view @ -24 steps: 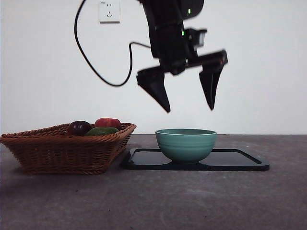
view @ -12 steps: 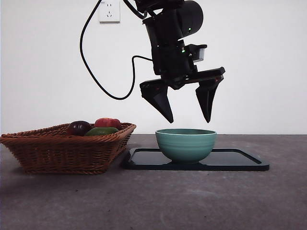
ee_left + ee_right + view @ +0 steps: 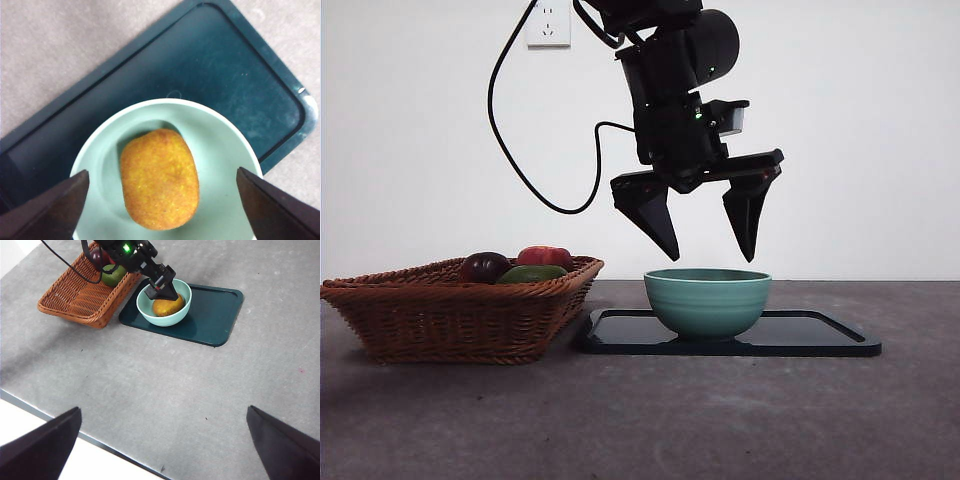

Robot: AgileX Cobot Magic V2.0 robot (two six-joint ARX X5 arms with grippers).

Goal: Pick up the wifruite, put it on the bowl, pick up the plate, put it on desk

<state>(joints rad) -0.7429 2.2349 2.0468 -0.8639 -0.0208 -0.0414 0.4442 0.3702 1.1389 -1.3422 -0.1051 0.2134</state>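
The wifruite (image 3: 159,179) is a brownish-orange oval lying inside the mint-green bowl (image 3: 222,145); it also shows in the right wrist view (image 3: 168,306). From the front the bowl (image 3: 708,300) hides it. The bowl stands on a dark teal plate (image 3: 820,336), a flat tray on the desk (image 3: 640,420). My left gripper (image 3: 711,256) hangs open and empty just above the bowl's rim, jaws spread on either side of the fruit (image 3: 162,174). My right gripper (image 3: 163,410) is open and empty, high over the near part of the desk.
A woven basket (image 3: 460,310) stands to the left of the plate, holding a dark purple fruit (image 3: 485,266), a red one (image 3: 545,256) and a green one (image 3: 532,273). The desk's near edge (image 3: 60,427) runs below my right gripper. A cable hangs from the left arm.
My left gripper has come down toward the bowl and its jaws have closed in slightly, still open. Bowl, plate and basket have not moved.
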